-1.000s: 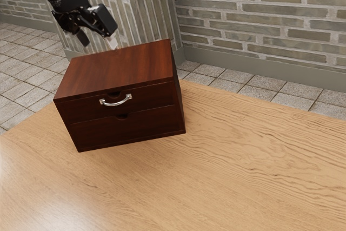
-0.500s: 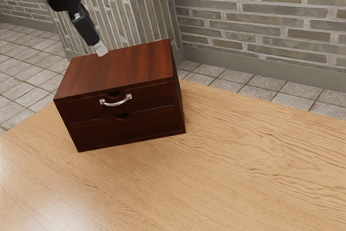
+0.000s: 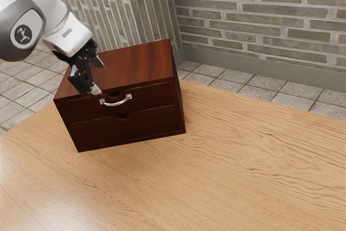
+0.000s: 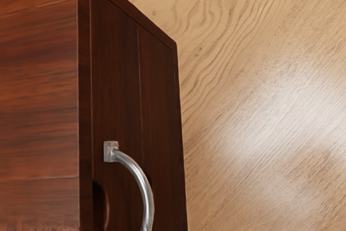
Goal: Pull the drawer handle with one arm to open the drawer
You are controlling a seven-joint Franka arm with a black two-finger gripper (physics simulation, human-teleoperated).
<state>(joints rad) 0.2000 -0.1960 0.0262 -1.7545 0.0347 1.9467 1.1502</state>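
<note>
Hand [image 3: 93, 87] at cabinet [image 3: 127, 63] top edge, nr drawer handle [image 3: 115, 100].

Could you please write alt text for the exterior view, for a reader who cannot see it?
The robot's black gripper hangs at the top front edge of a dark wooden two-drawer cabinet, beside the silver handle of its shut upper drawer. The cabinet stands on a light wooden table.
</note>
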